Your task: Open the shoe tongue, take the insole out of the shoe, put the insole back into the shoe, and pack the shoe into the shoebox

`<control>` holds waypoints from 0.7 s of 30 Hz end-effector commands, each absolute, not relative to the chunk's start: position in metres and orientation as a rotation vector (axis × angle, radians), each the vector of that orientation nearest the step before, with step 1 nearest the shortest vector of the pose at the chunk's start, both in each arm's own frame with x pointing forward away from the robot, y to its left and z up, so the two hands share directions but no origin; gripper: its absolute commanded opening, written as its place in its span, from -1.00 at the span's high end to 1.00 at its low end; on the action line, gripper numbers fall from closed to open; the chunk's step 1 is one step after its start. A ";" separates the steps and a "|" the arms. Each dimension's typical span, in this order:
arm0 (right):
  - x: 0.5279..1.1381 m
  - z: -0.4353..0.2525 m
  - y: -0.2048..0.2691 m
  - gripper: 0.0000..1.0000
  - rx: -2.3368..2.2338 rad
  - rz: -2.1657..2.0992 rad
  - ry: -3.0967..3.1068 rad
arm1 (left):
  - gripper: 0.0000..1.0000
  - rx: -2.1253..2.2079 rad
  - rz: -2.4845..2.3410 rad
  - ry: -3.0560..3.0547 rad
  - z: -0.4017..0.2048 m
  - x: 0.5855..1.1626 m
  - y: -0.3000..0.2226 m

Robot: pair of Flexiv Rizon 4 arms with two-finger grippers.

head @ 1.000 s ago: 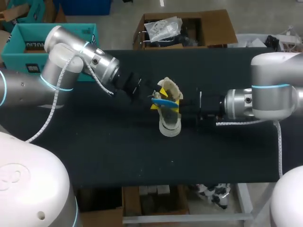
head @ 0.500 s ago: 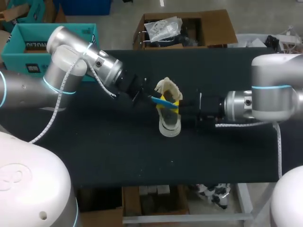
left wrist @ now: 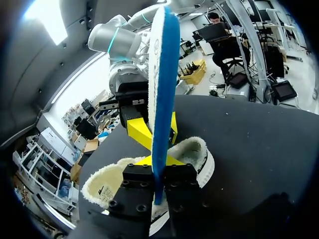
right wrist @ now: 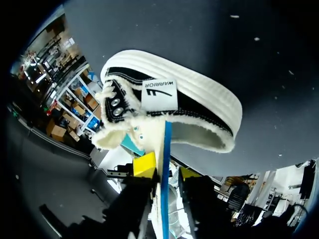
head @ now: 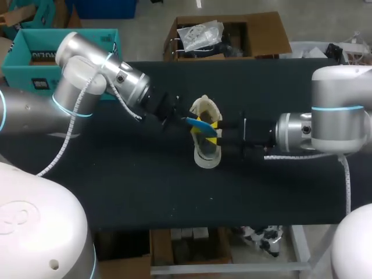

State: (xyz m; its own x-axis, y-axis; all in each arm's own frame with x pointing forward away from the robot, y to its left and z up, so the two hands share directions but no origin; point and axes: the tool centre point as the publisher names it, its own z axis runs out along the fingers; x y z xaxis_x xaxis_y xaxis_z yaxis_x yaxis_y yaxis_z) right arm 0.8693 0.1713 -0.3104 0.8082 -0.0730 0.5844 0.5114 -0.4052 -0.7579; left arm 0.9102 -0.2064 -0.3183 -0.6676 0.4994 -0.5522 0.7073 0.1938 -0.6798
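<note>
— Where's the insole (left wrist: 162, 99)?
— Centre of the frame, on edge over the shoe (head: 207, 156), one end clenched in my left gripper (left wrist: 158, 177).
— How will it handle?
— Thin, light and bendy, I judge. It's best pinched flat across one end. My right gripper (right wrist: 167, 169) is at the shoe, its jaws open around the insole, not gripping it.

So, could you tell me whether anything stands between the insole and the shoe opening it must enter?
The right jaws sit at the opening of the shoe, open around the insole held in the left jaws; nothing else visible blocks it.
</note>
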 end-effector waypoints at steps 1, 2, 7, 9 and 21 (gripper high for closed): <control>0.867 -0.308 0.172 0.83 -1.906 -0.666 -0.330 | 1.00 1.158 -1.465 2.256 -0.321 0.911 -0.209; 0.867 -0.308 0.173 1.00 -1.905 -0.666 -0.331 | 1.00 1.158 -1.462 2.257 -0.321 0.911 -0.209; 0.868 -0.311 0.172 1.00 -1.910 -0.662 -0.328 | 1.00 1.154 -1.458 2.258 -0.321 0.911 -0.209; 0.870 -0.313 0.172 1.00 -1.918 -0.667 -0.327 | 1.00 1.157 -1.454 2.254 -0.321 0.912 -0.209; 0.890 -0.325 0.169 1.00 -1.934 -0.689 -0.323 | 1.00 1.178 -1.399 2.247 -0.335 0.919 -0.213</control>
State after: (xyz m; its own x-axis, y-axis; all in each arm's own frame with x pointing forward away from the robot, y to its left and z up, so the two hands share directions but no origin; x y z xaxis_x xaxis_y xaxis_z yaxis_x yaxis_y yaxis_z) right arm 0.8835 0.1656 -0.3170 0.8012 -0.0708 0.5942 0.5050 -0.4527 -0.7349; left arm 0.9176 -0.2087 -0.3284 -0.6397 0.5109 -0.5742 0.7422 0.2164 -0.6343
